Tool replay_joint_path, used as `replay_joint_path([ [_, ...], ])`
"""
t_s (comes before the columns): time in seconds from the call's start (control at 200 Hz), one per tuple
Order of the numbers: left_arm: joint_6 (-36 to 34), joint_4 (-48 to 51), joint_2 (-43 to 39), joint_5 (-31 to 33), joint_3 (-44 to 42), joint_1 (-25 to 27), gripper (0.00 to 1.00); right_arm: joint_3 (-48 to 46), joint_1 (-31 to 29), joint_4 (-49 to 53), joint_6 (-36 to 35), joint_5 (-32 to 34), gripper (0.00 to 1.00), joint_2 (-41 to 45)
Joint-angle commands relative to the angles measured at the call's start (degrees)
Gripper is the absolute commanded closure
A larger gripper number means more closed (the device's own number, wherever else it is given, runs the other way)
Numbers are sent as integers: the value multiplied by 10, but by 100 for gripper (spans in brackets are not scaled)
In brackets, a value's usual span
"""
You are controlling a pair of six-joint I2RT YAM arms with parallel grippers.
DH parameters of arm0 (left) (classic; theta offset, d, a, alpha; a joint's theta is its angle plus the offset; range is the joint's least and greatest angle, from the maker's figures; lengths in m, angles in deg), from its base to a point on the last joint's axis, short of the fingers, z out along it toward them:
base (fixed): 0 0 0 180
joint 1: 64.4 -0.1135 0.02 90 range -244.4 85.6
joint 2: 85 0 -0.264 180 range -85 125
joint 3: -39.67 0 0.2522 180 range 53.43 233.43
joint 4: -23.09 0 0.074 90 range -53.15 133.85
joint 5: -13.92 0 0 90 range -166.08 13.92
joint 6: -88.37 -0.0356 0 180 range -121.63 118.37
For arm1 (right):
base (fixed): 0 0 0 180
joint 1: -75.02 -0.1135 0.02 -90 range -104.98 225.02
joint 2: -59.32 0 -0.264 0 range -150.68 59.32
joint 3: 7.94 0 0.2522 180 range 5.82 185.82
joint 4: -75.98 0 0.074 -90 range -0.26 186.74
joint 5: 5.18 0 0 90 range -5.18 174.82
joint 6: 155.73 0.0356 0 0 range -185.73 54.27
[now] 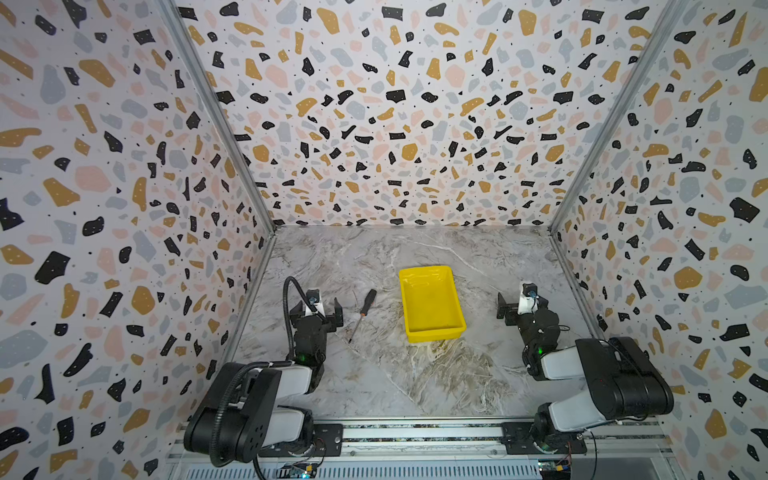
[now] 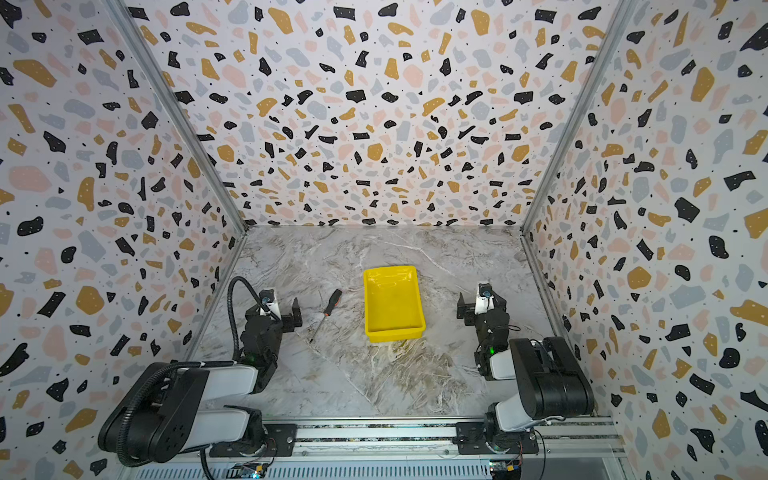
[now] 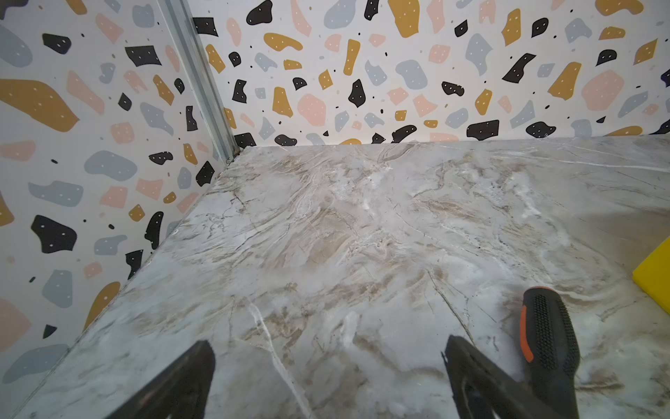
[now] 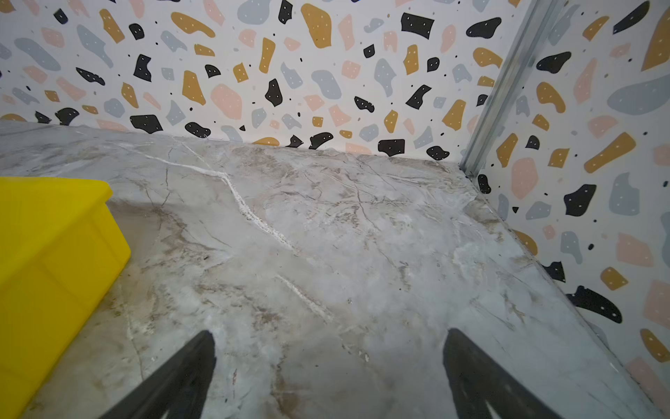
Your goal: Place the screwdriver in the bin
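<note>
The screwdriver (image 1: 363,312) lies flat on the marble-patterned tabletop (image 1: 374,382), just left of the yellow bin (image 1: 432,332) in both top views and not touching it. Its black handle points toward the back wall and its thin shaft slants toward the front, tip nearest the camera side. The bin sits near the middle of the table with nothing inside it. The left gripper (image 1: 316,313) rests low beside the screwdriver on the side away from the bin, its 2 fingers spread wide apart with only bare table between them. In the left wrist view the textured handle with its orange strip (image 3: 549,344) lies just outside 1 fingertip (image 3: 467,362), and a corner of the bin (image 3: 656,279) shows beyond. The right gripper (image 1: 512,308) sits on the other side of the bin, well apart from the screwdriver; the right wrist view shows its fingers (image 4: 188,370) also spread, holding nothing, with the bin wall (image 4: 54,254) close by.
</note>
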Motion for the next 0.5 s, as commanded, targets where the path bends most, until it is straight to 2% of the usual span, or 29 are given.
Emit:
replay_joint_path([
  [0.0,2,-39,-4,1,8,-2,0,4,-5,-2,-6,-3,1,6],
  [0.496,2,-38,-3,1,8,-3,0,-7,-15,-21,-13,11,1,8],
])
